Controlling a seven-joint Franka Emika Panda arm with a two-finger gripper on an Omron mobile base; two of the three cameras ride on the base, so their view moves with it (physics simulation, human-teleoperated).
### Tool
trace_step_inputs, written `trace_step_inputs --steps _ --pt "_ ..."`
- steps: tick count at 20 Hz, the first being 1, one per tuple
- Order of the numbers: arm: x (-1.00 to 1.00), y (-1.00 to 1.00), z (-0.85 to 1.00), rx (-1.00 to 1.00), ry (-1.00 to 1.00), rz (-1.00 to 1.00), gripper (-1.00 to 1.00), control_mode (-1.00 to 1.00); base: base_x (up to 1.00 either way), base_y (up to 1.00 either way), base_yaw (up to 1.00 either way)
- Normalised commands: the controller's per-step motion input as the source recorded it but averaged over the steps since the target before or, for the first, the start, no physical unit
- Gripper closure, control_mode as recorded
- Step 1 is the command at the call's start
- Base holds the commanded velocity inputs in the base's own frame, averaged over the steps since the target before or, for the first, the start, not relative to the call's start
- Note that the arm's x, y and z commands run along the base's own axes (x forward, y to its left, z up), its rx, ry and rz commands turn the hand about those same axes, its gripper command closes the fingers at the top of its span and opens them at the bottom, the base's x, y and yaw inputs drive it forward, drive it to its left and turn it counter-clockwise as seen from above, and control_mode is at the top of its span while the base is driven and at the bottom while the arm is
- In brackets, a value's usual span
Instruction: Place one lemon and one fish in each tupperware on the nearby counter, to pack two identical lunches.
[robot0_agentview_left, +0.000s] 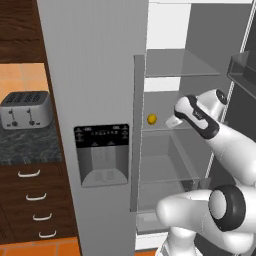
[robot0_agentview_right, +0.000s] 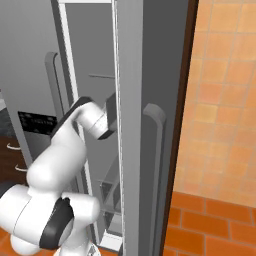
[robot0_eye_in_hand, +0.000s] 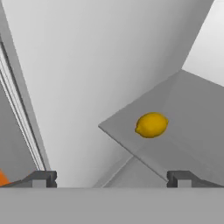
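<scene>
The fridge (robot0_agentview_left: 95, 100) stands with its right door open, and the white arm reaches into it. 1 lemon (robot0_agentview_left: 152, 119) lies on a grey fridge shelf (robot0_agentview_left: 175, 125), close to the shelf's left edge and near the inner wall. In the hand view the lemon (robot0_eye_in_hand: 151, 125) sits a little way in from the shelf's (robot0_eye_in_hand: 192, 131) near corner, alone on the shelf, with nothing touching it. The fingers (robot0_eye_in_hand: 111, 178) are spread wide, with 1 dark tip at each side of the bottom of that view, and they hold nothing. The lemon lies ahead of them and apart from them, a bit toward the right tip. In the left base view the hand is partly hidden behind the arm's own wrist, so the tips are hard to make out there. In the right base view the open fridge door (robot0_agentview_right: 145, 125) blocks most of the inside, and the hand goes behind its edge. To the left of the fridge a steel toaster (robot0_agentview_left: 26, 109) stands on the dark stone bench (robot0_agentview_left: 30, 145), which is cut off by the picture's left edge. Dark wood drawers (robot0_agentview_left: 35, 200) with silver handles sit under the bench.
</scene>
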Motion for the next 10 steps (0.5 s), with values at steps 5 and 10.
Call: trace_step_inputs --steps 5,10 --pt "0.35 -0.09 0.00 0.22 0.00 -0.25 -1.00 -1.00 0.00 0.00 0.00" --pt "0.24 -0.24 0.00 0.24 0.02 -0.22 -1.00 -1.00 0.00 0.00 0.00"
